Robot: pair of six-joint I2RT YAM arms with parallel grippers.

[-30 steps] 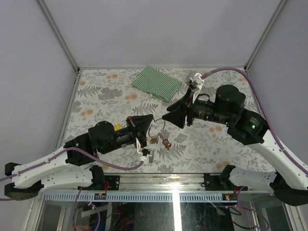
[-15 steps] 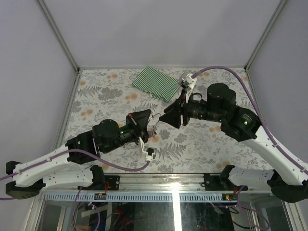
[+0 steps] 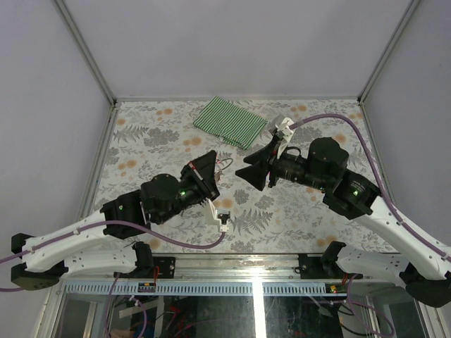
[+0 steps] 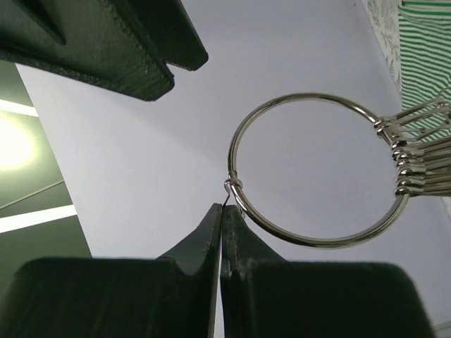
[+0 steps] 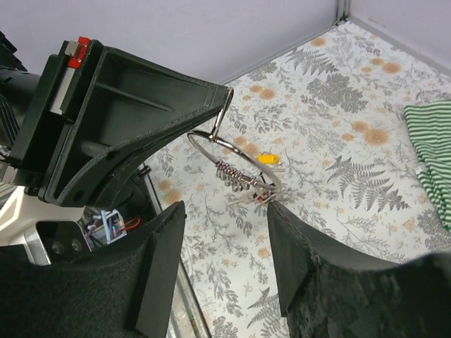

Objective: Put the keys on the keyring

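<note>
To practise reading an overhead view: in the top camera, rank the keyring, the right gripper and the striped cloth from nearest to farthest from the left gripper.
1. keyring: pinched at the tip of the shut left gripper.
2. right gripper: just to the right, open, tips facing it.
3. striped cloth: lying flat, farther back and slightly right.

One overhead, two wrist close-ups on keyring (image 4: 317, 243)

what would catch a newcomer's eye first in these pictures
The keyring, a big wire ring with smaller rings bunched on it, hangs pinched in the shut left gripper above the middle of the table. The open right gripper faces it closely, and a green-striped cloth lies at the far edge.
</note>
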